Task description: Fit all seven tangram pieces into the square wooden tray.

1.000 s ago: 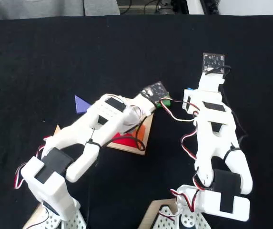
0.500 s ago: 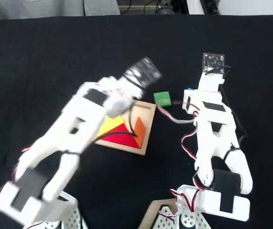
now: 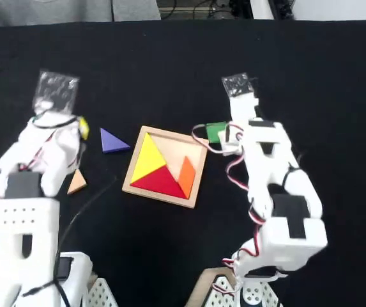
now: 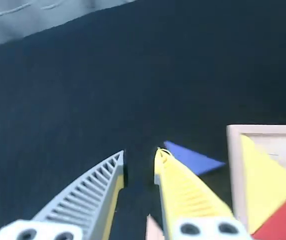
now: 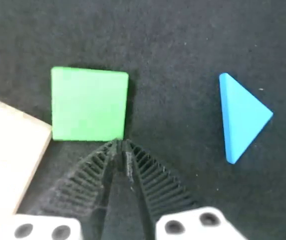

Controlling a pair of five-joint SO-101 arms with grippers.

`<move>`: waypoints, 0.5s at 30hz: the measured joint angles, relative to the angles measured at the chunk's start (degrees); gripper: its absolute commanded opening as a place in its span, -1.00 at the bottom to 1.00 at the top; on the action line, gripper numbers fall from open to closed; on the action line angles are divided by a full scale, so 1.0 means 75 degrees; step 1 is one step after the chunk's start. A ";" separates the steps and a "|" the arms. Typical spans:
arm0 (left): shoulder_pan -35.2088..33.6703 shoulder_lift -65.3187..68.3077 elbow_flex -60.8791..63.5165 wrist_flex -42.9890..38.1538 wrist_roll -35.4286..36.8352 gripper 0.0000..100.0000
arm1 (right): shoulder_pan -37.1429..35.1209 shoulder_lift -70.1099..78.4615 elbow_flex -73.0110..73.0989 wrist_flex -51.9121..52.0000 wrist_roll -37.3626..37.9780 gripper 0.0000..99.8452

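Note:
The square wooden tray (image 3: 198, 171) lies mid-table and holds a yellow triangle (image 3: 147, 160), a red triangle (image 3: 160, 185) and an orange piece (image 3: 186, 173). A green square (image 3: 216, 131) rests on the cloth just off the tray's far right corner. My right gripper (image 5: 121, 146) is shut, its tips at the edge of the green square (image 5: 89, 104), with a blue triangle (image 5: 240, 117) beside it. My left gripper (image 4: 140, 157) is open and holds nothing, high over the cloth near a purple triangle (image 4: 190, 157). A peach piece (image 3: 76, 183) lies left of the tray.
The purple triangle (image 3: 111, 141) lies between the left arm and the tray. The tray's pale corner (image 5: 8, 150) is next to the green square. Black cloth covers the table, with open room at the back and at the far right.
The left arm swung away from the tray's far right corner to the table's left side, leaving the green square there. The right arm turned left, towards the green square.

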 measured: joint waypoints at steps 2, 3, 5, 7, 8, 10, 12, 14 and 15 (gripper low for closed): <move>-0.0281 -0.0141 0.0586 -0.0234 0.0059 -0.77 | 0.0000 0.0293 -0.0422 0.0363 0.0023 -0.98; -0.0363 -0.0152 0.0844 -0.0387 0.0070 -0.77 | 0.0000 0.0352 -0.0527 0.0492 0.0023 -0.98; -0.0422 -0.0117 0.1360 -0.0774 0.0176 -0.77 | -0.0035 0.0363 -0.0563 0.0656 0.0023 -0.98; -0.0457 0.0105 0.1805 -0.1242 0.0551 -0.77 | -0.0199 0.0363 -0.0563 0.0797 0.0035 -0.98; -0.0469 0.0281 0.1981 -0.1536 0.0762 -0.78 | -0.0293 0.0352 -0.0563 0.0926 0.0035 -0.98; -0.0504 0.0727 0.2286 -0.2145 0.1102 -0.78 | -0.0410 0.0164 -0.0563 0.1184 0.0035 -0.98; -0.0516 0.1242 0.2426 -0.2637 0.1360 -0.78 | -0.0504 -0.0316 -0.0434 0.1348 0.0035 -0.98; -0.0516 0.1747 0.2462 -0.3024 0.1465 -0.80 | -0.0621 -0.0832 -0.0129 0.1360 0.0035 -0.98; -0.0516 0.1981 0.2462 -0.3177 0.1477 -0.84 | -0.0703 -0.1032 0.0023 0.1360 0.0035 -0.98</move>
